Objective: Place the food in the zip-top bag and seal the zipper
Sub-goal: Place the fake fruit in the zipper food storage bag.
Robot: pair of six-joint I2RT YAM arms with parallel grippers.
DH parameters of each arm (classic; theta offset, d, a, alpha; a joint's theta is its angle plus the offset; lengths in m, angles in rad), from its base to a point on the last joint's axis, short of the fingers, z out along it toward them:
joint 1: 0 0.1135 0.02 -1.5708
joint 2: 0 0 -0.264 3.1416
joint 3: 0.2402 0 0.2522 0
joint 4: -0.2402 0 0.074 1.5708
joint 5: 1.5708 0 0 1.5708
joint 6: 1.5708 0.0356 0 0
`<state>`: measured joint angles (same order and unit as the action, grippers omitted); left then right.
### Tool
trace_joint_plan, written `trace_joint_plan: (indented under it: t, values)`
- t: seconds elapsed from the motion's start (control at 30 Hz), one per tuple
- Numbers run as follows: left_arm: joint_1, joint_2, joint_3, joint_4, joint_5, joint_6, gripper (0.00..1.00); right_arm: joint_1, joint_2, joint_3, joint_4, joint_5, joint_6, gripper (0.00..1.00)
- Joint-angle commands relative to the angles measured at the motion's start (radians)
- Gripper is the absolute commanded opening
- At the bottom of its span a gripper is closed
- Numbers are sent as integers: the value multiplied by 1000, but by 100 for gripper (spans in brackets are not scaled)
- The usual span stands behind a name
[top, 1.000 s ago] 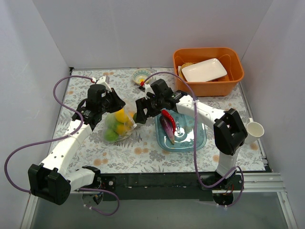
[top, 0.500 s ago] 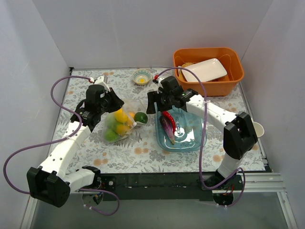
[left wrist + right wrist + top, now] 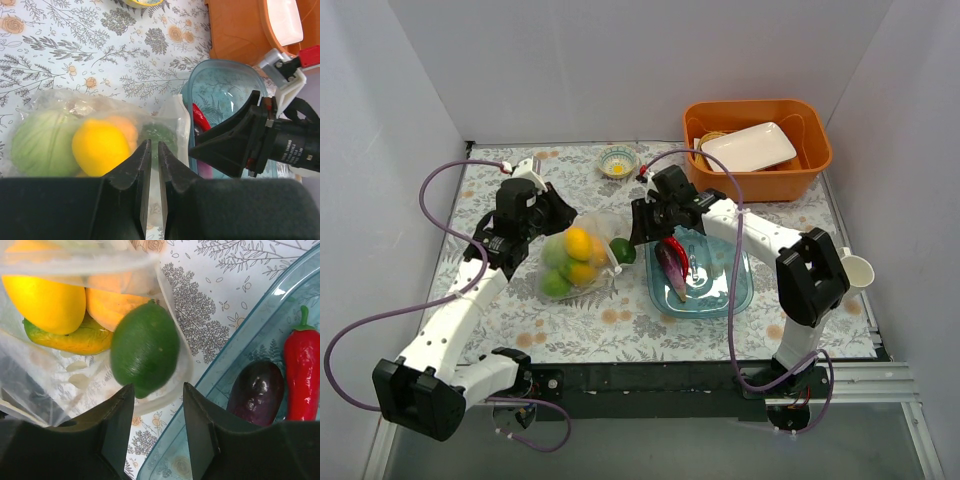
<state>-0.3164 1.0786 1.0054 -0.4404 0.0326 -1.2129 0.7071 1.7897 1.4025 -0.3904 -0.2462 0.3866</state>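
Returning to the round green lime (image 3: 145, 347) left at the mouth of the clear crinkly zip-top bag (image 3: 575, 262), left of the table's centre, the right gripper (image 3: 157, 390) is closing on it. The left gripper (image 3: 154, 145) hovers empty above the bag. The red chilli (image 3: 676, 250) and purple eggplant (image 3: 670, 268) are yet to be bagged.

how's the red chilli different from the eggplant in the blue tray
Colour: the red chilli is bright red with a green stem, while the eggplant is dark purple.
Shape: the chilli is slim and long, and the eggplant is plumper and rounder.
Shared: both lie side by side in the blue tray, and neither is in the zip-top bag yet.
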Motion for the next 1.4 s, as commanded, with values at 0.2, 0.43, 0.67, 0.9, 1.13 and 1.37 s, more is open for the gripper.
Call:
trace_joint_plan:
  t: [0.2, 0.43, 0.67, 0.9, 1.13, 1.37]
  values:
    - [0, -39, 12, 3, -42, -1, 13, 2, 43, 9, 22, -7, 5, 49]
    - [0, 30, 84, 5, 170, 44, 49, -1, -53, -33, -2, 166, 49, 52]
    - [-52, 76, 128, -29, 193, 69, 57, -55, -202, -99, -12, 301, 112, 57]
    - [-205, 174, 199, -158, -20, 138, 60, -89, -283, -115, 1, 314, 121, 63]
    - [-220, 233, 237, -224, -144, 139, 59, -109, -319, -134, -10, 323, 121, 64]
    - [-243, 283, 243, -239, -166, 107, 58, -116, -323, -146, -5, 303, 126, 65]
